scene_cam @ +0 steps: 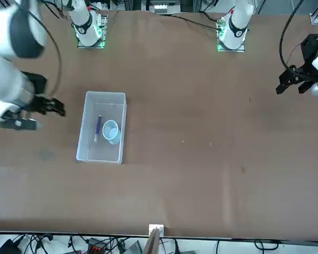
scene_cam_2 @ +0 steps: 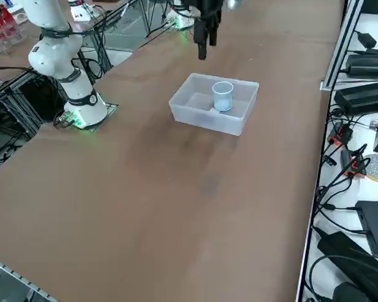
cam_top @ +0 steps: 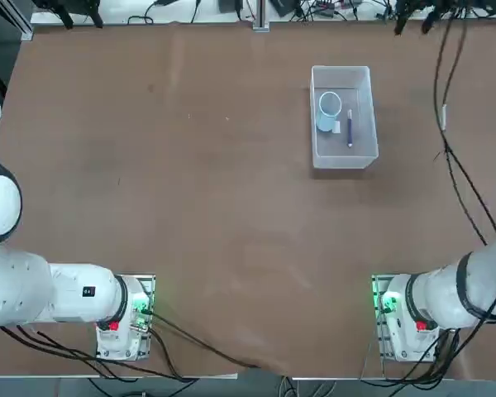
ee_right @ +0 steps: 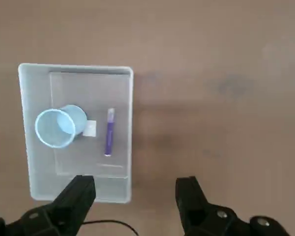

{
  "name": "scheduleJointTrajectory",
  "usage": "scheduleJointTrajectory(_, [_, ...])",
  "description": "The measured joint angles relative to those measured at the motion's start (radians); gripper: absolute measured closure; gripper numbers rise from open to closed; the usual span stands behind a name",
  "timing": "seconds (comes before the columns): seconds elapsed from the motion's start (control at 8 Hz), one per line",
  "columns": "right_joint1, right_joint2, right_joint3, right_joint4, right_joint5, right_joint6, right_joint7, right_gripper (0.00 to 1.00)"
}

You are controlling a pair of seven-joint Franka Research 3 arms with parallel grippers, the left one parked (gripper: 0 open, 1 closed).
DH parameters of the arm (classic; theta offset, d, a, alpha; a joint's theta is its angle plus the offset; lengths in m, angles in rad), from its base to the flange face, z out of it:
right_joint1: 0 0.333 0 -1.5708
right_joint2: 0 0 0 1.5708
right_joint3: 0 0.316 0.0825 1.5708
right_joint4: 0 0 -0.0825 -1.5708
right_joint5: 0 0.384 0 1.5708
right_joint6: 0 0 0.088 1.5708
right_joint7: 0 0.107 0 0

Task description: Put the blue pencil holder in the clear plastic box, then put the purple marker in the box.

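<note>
Blue pencil holder (ee_right: 59, 127) stands upright inside clear plastic box (ee_right: 31, 162); purple marker (ee_right: 109, 132) lies flat beside it, apart. Right gripper (ee_right: 135, 192) hovers above the table, fingers spread, empty.

No legible text, seemingly.

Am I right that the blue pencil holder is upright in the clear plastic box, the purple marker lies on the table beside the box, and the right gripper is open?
Not quite. The purple marker lies inside the clear plastic box, next to the upright blue pencil holder, as the right wrist view shows. The right gripper is indeed open.
</note>
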Motion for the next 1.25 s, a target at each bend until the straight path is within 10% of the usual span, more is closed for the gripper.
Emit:
scheduleJointTrajectory(0.75, [-0.084, -0.117, -0.006, -0.001, -0.004, -0.067, -0.059, 0.00])
scheduleJointTrajectory(1.25, [-0.206, -0.193, 0.080, -0.088, -0.004, -0.086, -0.065, 0.00])
